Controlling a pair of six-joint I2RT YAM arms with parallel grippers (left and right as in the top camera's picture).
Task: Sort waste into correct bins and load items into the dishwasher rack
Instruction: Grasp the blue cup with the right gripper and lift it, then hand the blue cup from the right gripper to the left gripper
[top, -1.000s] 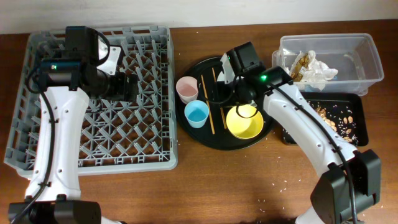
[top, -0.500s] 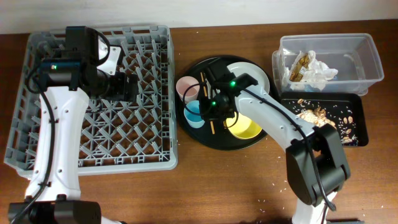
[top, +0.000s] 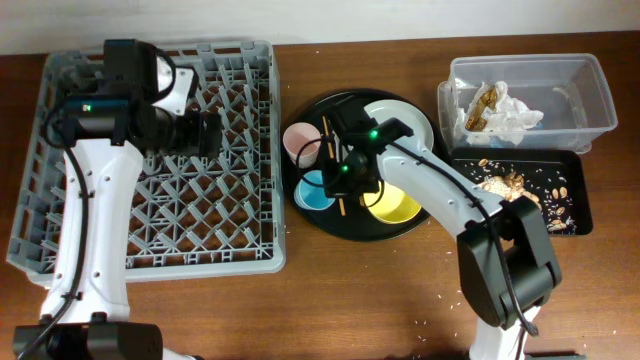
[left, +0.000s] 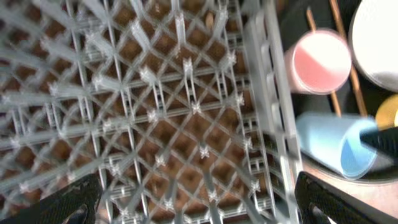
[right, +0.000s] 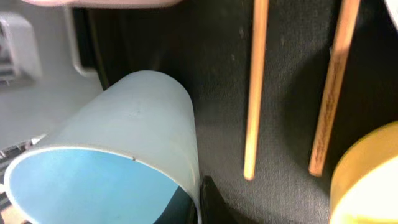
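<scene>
The light blue cup (top: 313, 192) sits tilted on the round black tray, its wall pinched at the rim by my right gripper (top: 338, 178), one finger (right: 210, 204) outside and one inside. In the right wrist view the cup (right: 127, 140) leans left beside the two chopsticks (right: 255, 87). The pink cup (top: 300, 143), yellow bowl (top: 397, 203) and grey plate (top: 402, 118) share that tray. My left gripper (top: 207, 135) hangs open over the dishwasher rack (top: 60, 200), and between its fingers (left: 62, 202) only rack lattice (left: 155, 112) shows.
The round black tray (top: 385, 233) lies right of the rack. At the far right the clear tub (top: 580, 95) holds napkins and a wrapper. The shallow black tray (top: 565, 215) in front of it holds food scraps. Crumbs dot the wooden table.
My right arm came down from over the tray to the blue cup and shut on its rim, and the cup tipped. The left gripper shifted slightly over the rack.
</scene>
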